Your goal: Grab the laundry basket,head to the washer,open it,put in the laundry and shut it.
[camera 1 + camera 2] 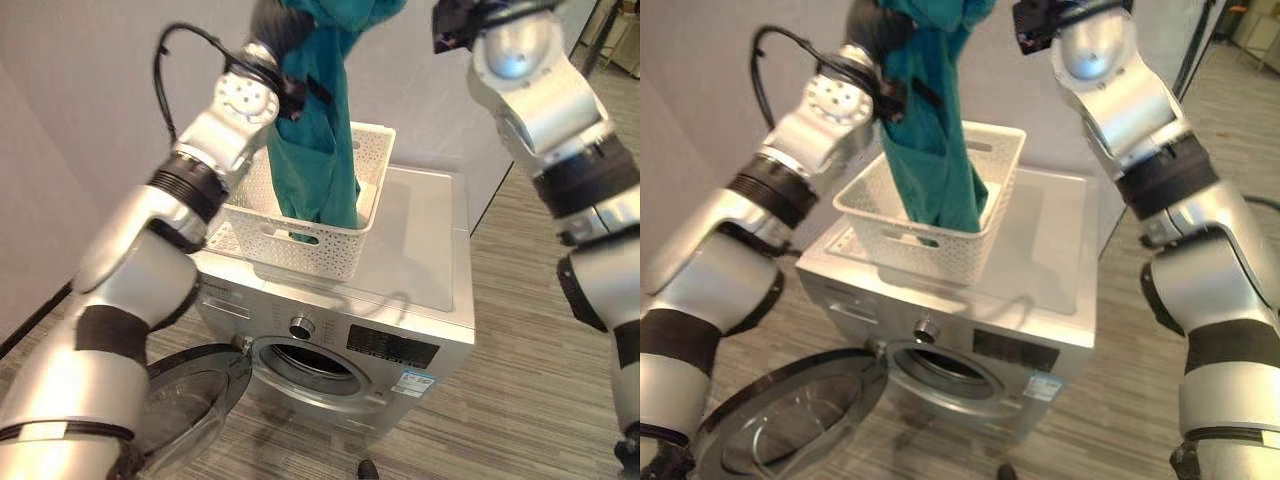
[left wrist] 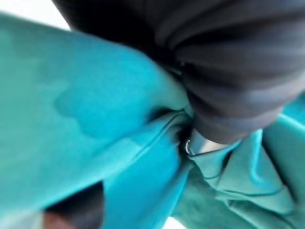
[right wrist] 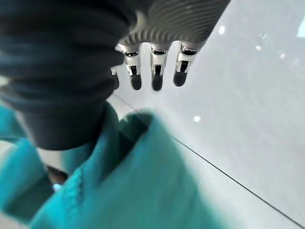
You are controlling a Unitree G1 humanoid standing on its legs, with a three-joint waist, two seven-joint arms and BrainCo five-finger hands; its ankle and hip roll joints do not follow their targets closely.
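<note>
Teal cloth, one garment [image 1: 320,130], hangs in a long fold from the top of the head views down into one white perforated basket [image 1: 330,245]. Its lower end lies inside the basket, and its upper part is bunched up high, above the basket rim.

The basket stands on the flat lid of one silver washer [image 1: 425,250], toward the washer's left rear part. The washer's round door [image 1: 190,400] is swung open to the left and hangs low by the floor, so the drum opening [image 1: 310,365] is uncovered. One knob [image 1: 299,327] sits on the front panel just above the opening.

The left hand [image 1: 280,25] is raised at the top of the garment, its dark cover pressed into the cloth. In the left wrist view the cloth is gathered tight around the hand [image 2: 224,95] and folds over the fingers; whether they are curled round it cannot be told.

The right hand [image 3: 152,71] is also raised near the top of the garment. In its wrist view three silver fingers [image 3: 156,78] with dark tips reach out straight past the dark cover, spread a little apart from each other and clear of the teal cloth beside them.

Grey wood-look floor [image 1: 520,400] lies around the washer, and a pale wall [image 1: 80,100] stands behind it.
</note>
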